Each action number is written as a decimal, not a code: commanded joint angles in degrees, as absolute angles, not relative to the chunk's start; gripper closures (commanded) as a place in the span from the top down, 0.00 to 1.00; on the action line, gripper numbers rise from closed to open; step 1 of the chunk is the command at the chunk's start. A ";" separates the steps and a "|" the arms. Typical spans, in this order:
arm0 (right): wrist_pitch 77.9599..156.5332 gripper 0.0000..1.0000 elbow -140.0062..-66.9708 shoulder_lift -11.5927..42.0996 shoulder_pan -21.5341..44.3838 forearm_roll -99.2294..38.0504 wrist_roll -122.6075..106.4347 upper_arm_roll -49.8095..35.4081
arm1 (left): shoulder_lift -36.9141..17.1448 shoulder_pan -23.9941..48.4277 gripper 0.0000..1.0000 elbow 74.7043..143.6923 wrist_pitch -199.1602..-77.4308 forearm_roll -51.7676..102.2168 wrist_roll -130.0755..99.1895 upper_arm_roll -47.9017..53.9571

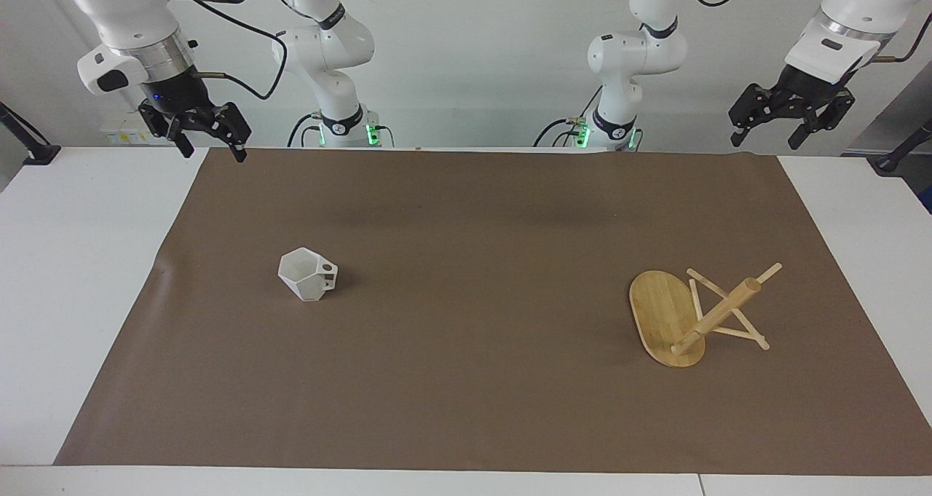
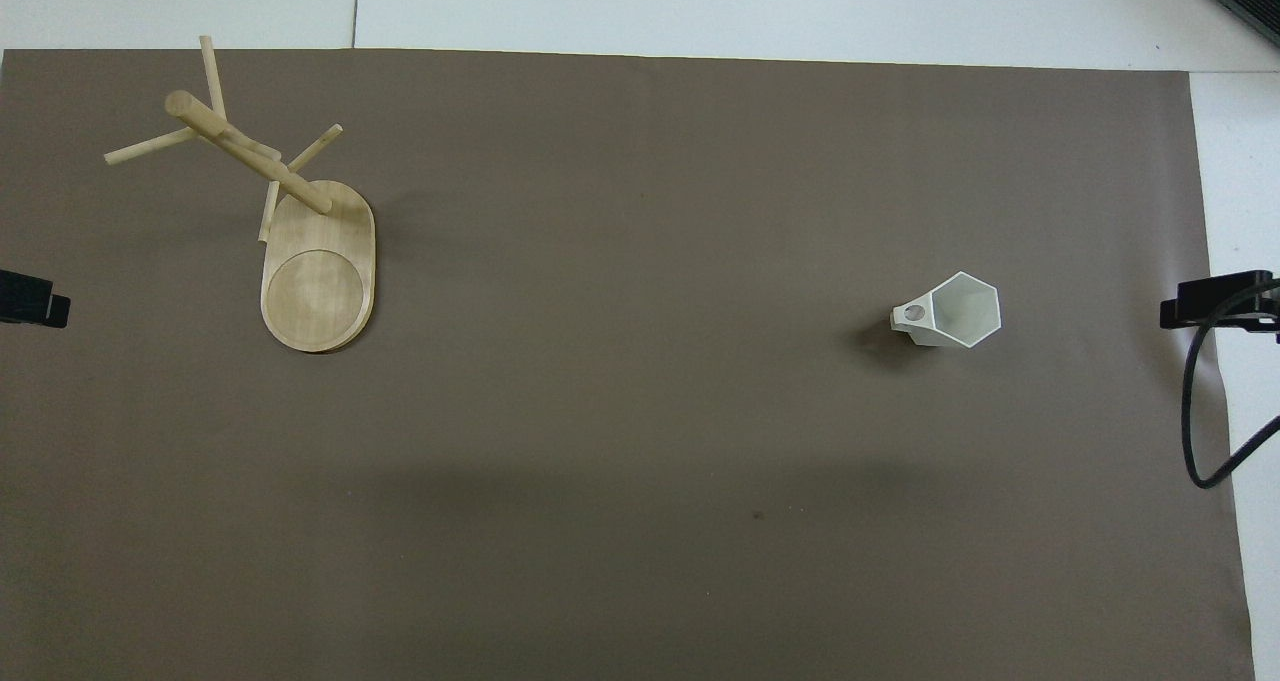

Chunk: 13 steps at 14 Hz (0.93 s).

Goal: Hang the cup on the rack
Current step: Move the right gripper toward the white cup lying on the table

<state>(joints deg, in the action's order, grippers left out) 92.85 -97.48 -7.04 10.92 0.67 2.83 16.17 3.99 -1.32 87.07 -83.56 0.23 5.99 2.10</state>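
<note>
- Nothing of the task looks done yet: the cup [image 1: 309, 273] stands upright on the brown mat [image 1: 466, 212], toward the right arm's end, handle pointing toward the table's middle.
- The rack [image 1: 681, 317] stands on the mat well apart from it, toward the left arm's end, pegs bare.
- The right gripper [image 1: 211, 140] and left gripper [image 1: 770, 133] hang raised by the middle of the mat's side edges, jaws spread, empty, waiting.
- Left to do: grasp, carry, hang.

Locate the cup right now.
The white faceted cup stands upright on the brown mat toward the right arm's end of the table, well apart from the bamboo mug rack; neither arm is near it.
</note>
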 commanded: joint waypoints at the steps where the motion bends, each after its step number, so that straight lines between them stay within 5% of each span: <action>1: 92.20 1.00 -97.47 -7.38 10.90 -0.79 1.76 15.65 | 5.71 -1.93 1.00 89.03 -83.58 -0.70 6.68 2.29; 9: 95.44 1.00 -102.74 -8.44 10.11 -0.79 -0.34 13.71 | 5.71 -2.02 1.00 89.03 -83.41 -0.70 6.50 2.29; 13: 109.92 1.00 -111.43 -8.26 8.52 -0.79 -5.19 13.71 | 5.71 -2.37 1.00 88.95 -83.32 -0.70 6.50 2.29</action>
<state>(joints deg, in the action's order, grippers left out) 104.35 -106.29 -6.95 9.28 0.37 -3.04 14.05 4.17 -1.56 87.35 -83.55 0.21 5.99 1.94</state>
